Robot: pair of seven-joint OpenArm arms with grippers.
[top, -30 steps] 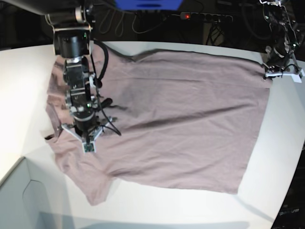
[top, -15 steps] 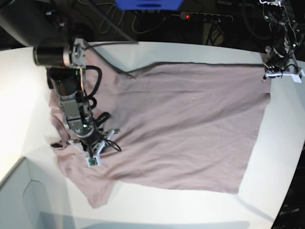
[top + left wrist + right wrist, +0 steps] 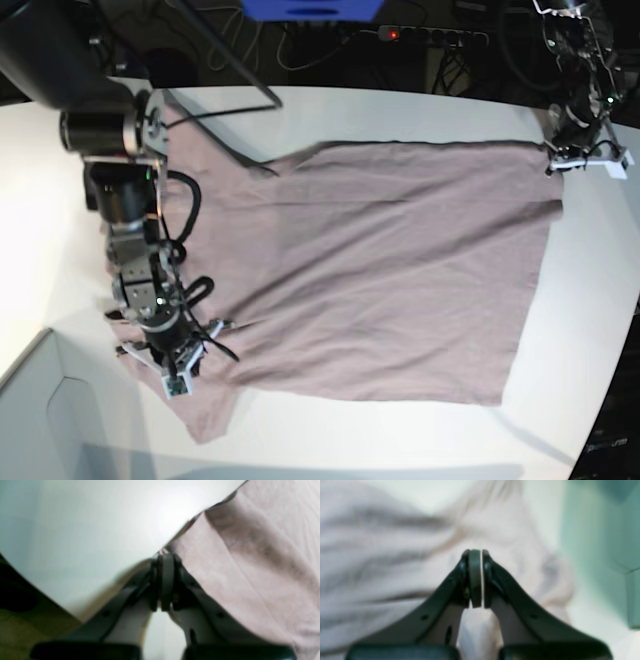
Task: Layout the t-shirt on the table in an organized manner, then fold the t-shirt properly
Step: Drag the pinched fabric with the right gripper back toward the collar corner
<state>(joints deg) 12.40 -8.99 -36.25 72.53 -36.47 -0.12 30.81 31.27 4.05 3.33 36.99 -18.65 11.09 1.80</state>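
A dusty mauve t-shirt [image 3: 390, 265] lies spread flat across the white table [image 3: 50, 200], hem toward the table's right end. The left gripper [image 3: 163, 562], jaws pressed together, pinches the shirt's far hem corner. The right gripper [image 3: 475, 555], jaws likewise closed, sits over the shirt's near sleeve beside a pale grey-blue box [image 3: 40, 420]; any grip is unclear.

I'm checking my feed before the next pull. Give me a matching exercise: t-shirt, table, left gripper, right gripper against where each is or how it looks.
Column A
1. t-shirt
2. table
3. left gripper
4. right gripper

Column B
a. jaws shut at the shirt's hem corner
b. white, under everything
c. jaws shut, over the shirt's near sleeve
d. mauve, spread nearly flat

Pairs: 1-d, 2-b, 3-a, 4-c
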